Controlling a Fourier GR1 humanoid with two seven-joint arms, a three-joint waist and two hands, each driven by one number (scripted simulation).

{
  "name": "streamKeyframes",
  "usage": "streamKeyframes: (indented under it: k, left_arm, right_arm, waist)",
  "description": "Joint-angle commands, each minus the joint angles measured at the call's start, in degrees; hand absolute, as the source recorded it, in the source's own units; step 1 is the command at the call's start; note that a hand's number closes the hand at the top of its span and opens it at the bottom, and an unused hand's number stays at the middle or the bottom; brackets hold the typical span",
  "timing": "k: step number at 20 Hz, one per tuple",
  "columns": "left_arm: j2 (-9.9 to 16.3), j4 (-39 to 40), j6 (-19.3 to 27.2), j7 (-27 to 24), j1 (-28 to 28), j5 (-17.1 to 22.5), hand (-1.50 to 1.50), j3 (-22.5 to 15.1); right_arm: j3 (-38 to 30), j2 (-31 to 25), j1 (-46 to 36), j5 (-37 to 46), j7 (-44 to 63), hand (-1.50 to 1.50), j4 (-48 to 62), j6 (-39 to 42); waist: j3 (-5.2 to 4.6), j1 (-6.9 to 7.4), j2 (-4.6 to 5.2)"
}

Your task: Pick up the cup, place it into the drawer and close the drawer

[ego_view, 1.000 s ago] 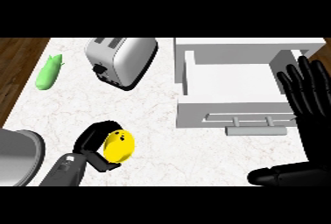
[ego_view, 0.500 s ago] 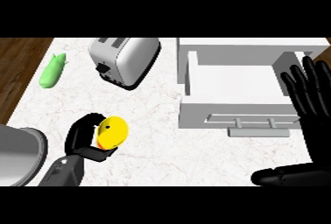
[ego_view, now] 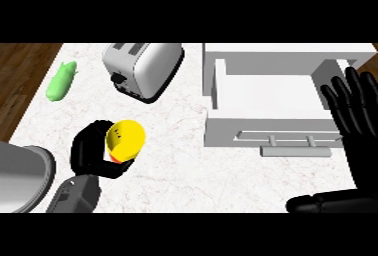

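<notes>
The yellow cup (ego_view: pixel 126 139) is held up at about eight o'clock above the white marbled counter (ego_view: pixel 184 165), gripped by the left hand (ego_view: pixel 94 152). The black fingers curl round the cup from its nine-o'clock side and underneath — the palm is behind it, the fingers wrapping the lower edge where a bit of orange-red shows. The cup's yellow face is turned toward the viewer, tilted rather than upright. The grey left forearm (ego_view: pixel 75 196) comes in from the seven-o'clock edge.

The open white drawer (ego_view: pixel 280 131) lies from one to three o'clock, well apart from the cup, its handle (ego_view: pixel 295 151) on the front panel facing six o'clock. The interior shows as a pale box.

The right hand (ego_view: pixel 353 107) rests at three o'clock over the drawer's right side, fingers straight and spread, pointing toward twelve, holding nothing. Its dark thumb reaches in at the corner at five o'clock.

At eleven to twelve o'clock stands a silver toaster (ego_view: pixel 142 67), set at an angle. A green vegetable (ego_view: pixel 60 81) lies at ten o'clock near the counter's edge, beside dark wooden flooring (ego_view: pixel 18 80). A grey rounded object (ego_view: pixel 21 175) — what it is I cannot tell — fills the eight-o'clock edge, just beside the left forearm.
</notes>
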Motion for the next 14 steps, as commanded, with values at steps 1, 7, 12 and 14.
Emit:
streamKeyframes:
  k: [1,7,12,14]
  left_arm:
    - [0.41,-9.71,-1.0,6.25,0.7,0.9,1.5,-2.23]
    - [-4.69,-26.73,6.64,21.71,-1.17,2.83,1.5,-6.41]
    - [-4.15,-32.12,11.8,31.97,-9.05,4.39,1.5,-6.31]
    - [-5.54,-30.4,16.93,31.06,-11.57,2.41,1.5,-9.67]
  right_arm:
    - [0.61,0.66,-0.23,0.67,-0.56,-1.5,0.69,-0.32]
    - [-0.14,0.29,-1.56,0.28,-1.89,-1.5,3.53,0.48]
    - [-1.71,-0.61,-2.91,-0.43,-2.26,-1.5,5.24,0.94]
    - [-0.71,-0.66,-1.43,-0.79,0.25,-1.5,1.39,0.89]
  waist:
    - [0.0,-0.15,0.06]
    - [0.02,0.05,0.02]
    - [0.01,-0.1,0.1]
    - [-0.02,-0.69,0.13]
